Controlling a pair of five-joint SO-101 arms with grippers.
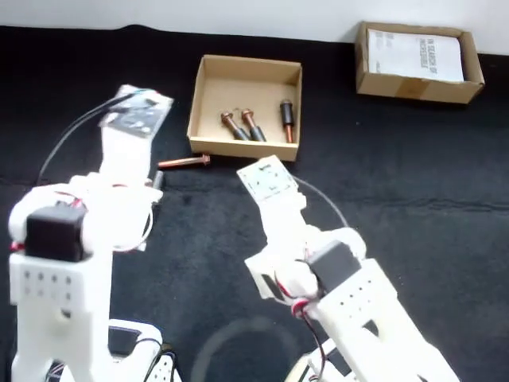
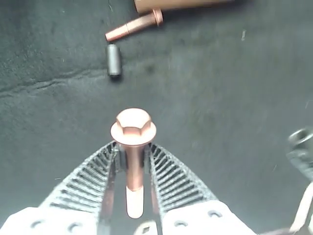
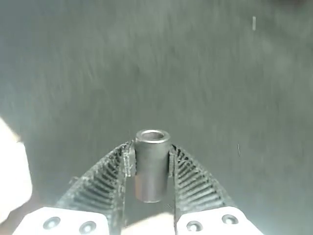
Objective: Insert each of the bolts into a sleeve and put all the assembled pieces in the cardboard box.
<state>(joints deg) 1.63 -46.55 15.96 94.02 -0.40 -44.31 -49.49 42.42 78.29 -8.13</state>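
While the left tool (image 2: 133,149) pinches a copper bolt (image 2: 133,128) by its shank, the right tool (image 3: 151,149) pinches a grey sleeve (image 3: 150,169), bore facing outward. On the black worktop (image 1: 413,239) a loose bolt (image 1: 184,161) and a loose sleeve (image 2: 113,59) lie near each other, just beside the cardboard box (image 1: 205,95), which holds three assembled pieces (image 1: 253,125); a second box (image 1: 413,86) sits well apart

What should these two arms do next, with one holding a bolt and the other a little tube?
The left fingers are shut on a copper bolt, the right fingers on a grey sleeve with its open bore facing out. So the next move is probably to bring the two arms together until bolt and sleeve line up.
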